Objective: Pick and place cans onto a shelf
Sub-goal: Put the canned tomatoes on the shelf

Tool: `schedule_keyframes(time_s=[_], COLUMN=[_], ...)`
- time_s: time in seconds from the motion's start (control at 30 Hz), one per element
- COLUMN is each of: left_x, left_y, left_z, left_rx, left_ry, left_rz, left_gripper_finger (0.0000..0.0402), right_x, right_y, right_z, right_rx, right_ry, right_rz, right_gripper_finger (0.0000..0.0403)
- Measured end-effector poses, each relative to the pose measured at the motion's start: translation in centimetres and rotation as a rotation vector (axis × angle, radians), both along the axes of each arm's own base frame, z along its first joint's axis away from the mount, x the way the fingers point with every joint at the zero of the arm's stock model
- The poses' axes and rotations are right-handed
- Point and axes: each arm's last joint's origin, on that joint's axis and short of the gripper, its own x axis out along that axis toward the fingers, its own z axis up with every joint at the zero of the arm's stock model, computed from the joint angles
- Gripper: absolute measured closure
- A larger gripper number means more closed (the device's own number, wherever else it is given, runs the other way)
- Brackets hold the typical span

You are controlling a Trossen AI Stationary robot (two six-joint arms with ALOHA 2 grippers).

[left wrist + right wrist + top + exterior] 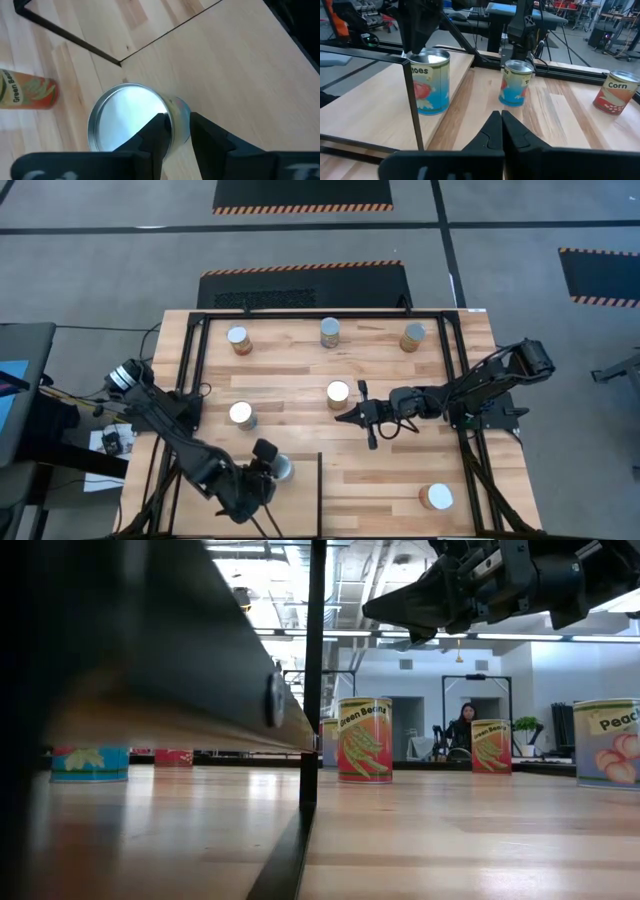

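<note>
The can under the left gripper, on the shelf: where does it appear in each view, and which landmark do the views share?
High view: the can stands at the bottom, left of centre, on the shelf.
Low view: not visible.
Left wrist view: lower centre, seen from above.
Right wrist view: left side, blue label.
Shared landmark: the black corner post of the shelf, beside the can.

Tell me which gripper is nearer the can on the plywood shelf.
Left. The left gripper is right at the can on the shelf, its fingers straddling the rim. The right gripper hangs over mid-table, well away from it, shut.
</note>
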Motion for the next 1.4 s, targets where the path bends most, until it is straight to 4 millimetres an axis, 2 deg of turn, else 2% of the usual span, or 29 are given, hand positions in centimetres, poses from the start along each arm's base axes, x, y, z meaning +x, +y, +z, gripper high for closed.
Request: schedule_keyframes(time_s=[0.13, 0.27, 0.4, 0.53, 0.7, 0.97, 1.2, 1.4], left_x=[0.1, 0.0, -0.6, -2.3, -5.6, -10.5, -13.1, -13.8], left_y=[0.4, 0.7, 1.0, 1.6, 1.8, 1.2, 0.2, 0.2], left_z=[0.0, 0.0, 0.3, 1.3, 2.8, 1.5, 1.9, 1.8], left_rx=[-0.006, 0.002, 0.024, -0.007, -0.028, -0.09, -0.138, -0.113], left_ry=[0.018, 0.043, 0.08, 0.151, 0.221, 0.289, 0.306, 0.337], left_rz=[0.017, 0.013, -0.022, -0.029, -0.005, 0.054, 0.048, 0.052], left_gripper_finger=[0.0342, 0.039, 0.0398, 0.0401, 0.0401, 0.0402, 0.0401, 0.0401], right_x=[0.0, 0.0, 0.0, 0.0, 0.0, 0.0, 0.0, 0.0], right_y=[0.0, 0.0, 0.0, 0.0, 0.0, 0.0, 0.0, 0.0], right_z=[0.0, 0.0, 0.0, 0.0, 0.0, 0.0, 0.0, 0.0], right_rx=[0.0, 0.0, 0.0, 0.0, 0.002, 0.002, 0.002, 0.007], right_ry=[0.001, 0.001, 0.001, 0.001, 0.001, 0.0, -0.004, -0.003], right_rz=[0.0, 0.0, 0.0, 0.0, 0.0, -0.001, -0.002, -0.003], right_gripper_finger=[0.04, 0.04, 0.04, 0.0399, 0.0399, 0.0399, 0.0399, 0.0399])
